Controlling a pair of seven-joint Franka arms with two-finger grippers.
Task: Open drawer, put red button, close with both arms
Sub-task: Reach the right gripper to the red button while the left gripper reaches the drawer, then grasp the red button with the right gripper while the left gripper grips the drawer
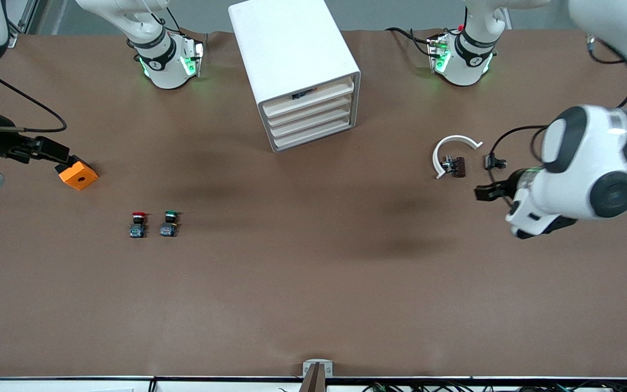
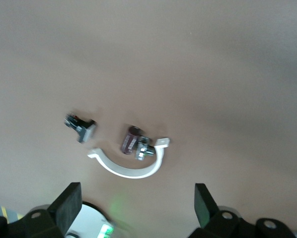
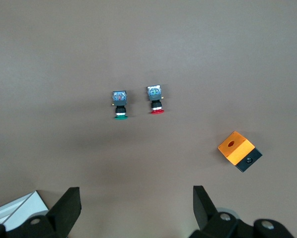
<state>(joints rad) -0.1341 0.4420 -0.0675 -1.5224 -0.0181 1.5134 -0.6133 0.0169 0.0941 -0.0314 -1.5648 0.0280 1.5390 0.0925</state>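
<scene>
No legible labels on red button.

Front cam sits high, looking steeply down over the whole brown table, with the white four-drawer cabinet at the top middle as your anchor. Left wrist cam looks down at a slant, fairly close, at the curved white plastic clip, which the front view also catches toward the left arm's end from the cabinet. Right wrist cam looks down from higher up at the orange cube, also in the front view toward the right arm's end.
</scene>
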